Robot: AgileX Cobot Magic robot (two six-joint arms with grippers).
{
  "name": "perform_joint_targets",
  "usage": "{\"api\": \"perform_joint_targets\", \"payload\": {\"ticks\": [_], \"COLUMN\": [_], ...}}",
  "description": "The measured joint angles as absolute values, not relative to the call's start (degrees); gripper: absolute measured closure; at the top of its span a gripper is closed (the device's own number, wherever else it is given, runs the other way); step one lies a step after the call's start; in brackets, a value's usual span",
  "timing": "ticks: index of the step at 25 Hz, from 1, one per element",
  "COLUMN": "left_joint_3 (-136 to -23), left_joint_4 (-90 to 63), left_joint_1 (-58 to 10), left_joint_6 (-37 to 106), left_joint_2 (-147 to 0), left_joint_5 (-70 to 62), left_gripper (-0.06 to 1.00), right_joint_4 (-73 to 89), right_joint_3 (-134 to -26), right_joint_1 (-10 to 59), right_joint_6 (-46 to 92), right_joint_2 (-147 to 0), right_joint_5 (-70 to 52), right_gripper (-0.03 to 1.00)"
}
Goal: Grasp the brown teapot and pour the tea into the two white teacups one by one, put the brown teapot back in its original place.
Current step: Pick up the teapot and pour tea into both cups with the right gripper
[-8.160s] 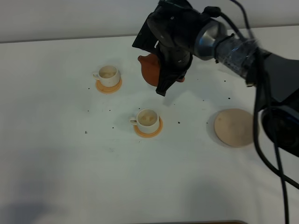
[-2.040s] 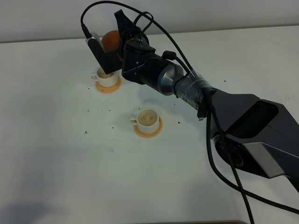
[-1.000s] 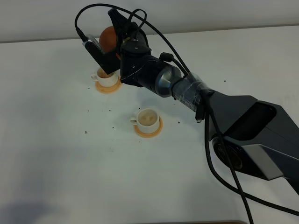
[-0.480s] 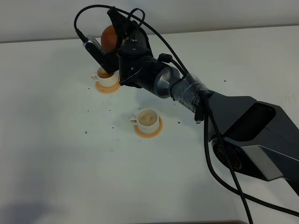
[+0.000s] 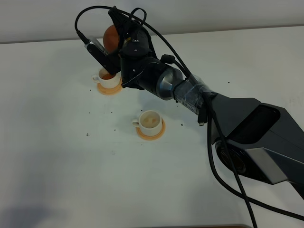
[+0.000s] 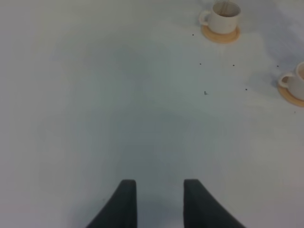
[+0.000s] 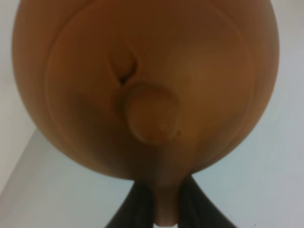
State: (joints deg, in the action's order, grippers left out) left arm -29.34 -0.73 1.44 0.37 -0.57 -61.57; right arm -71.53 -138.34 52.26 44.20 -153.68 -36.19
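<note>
The right gripper (image 7: 164, 206) is clamped tight on the loop handle (image 7: 164, 211) of the squat reddish-brown clay teapot (image 5: 110, 38). It holds the pot raised and tipped right over, its knobbed lid facing the wrist camera. The pot hangs just above the far small white ceramic teacup (image 5: 108, 76) on its orange round coaster (image 5: 110, 89), evidently so tea runs into that cup. The second white teacup (image 5: 149, 120) waits nearer on its own orange coaster (image 5: 151, 134). The left gripper (image 6: 156, 199) hangs empty with jaws apart over the bare white counter (image 5: 57, 156), well clear of the pour
</note>
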Motion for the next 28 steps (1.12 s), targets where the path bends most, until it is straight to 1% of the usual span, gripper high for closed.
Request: {"api": "perform_joint_targets", "payload": {"ticks": [28], "left_joint_3": [-29.3], "left_joint_4": [-0.7], "left_joint_1": [1.4], "left_joint_6": [0.4], "left_joint_2": [-0.6], "left_joint_5": [-61.6], "left_gripper": [0.7], "right_joint_4": [-77.5], "right_joint_3": [-138.3], "right_joint_1": [52.4], "right_joint_6": [44.3], "right_joint_2": [-153.7], "right_joint_5": [-37.3], "right_gripper": [0.87]}}
